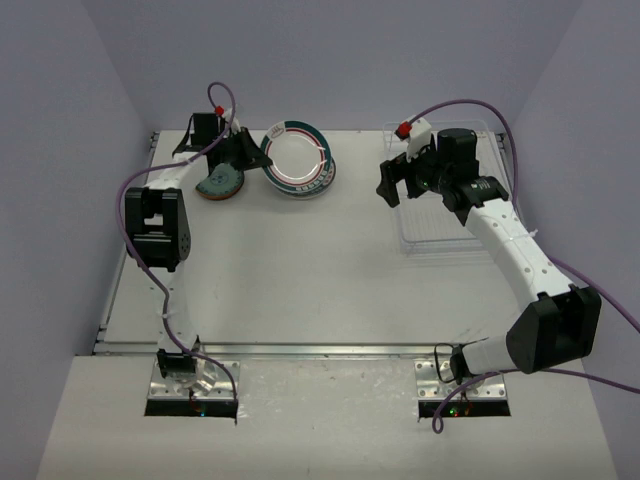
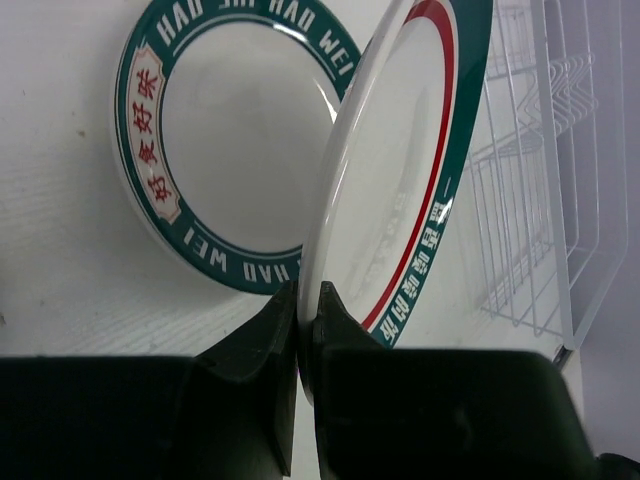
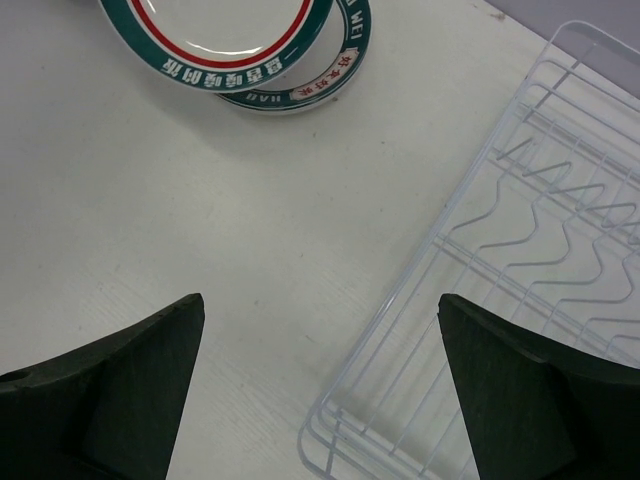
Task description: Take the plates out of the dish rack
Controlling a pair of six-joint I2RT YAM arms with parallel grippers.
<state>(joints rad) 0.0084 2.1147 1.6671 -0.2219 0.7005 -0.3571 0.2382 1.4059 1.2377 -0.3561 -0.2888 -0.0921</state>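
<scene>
Left end effector [image 2: 305, 300] pinched on edge-up green-rimmed plate [image 2: 400, 170] over flat plate [image 2: 230, 130]; right end effector [image 3: 320, 305] wide open, empty, beside dish rack [image 3: 520, 260].

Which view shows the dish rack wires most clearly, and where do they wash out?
Right wrist: dish rack wires crisp against the table. Left wrist: wires pale, low-contrast beside the sharp held plate. Top external: rack nearly see-through, hard to trace.
</scene>
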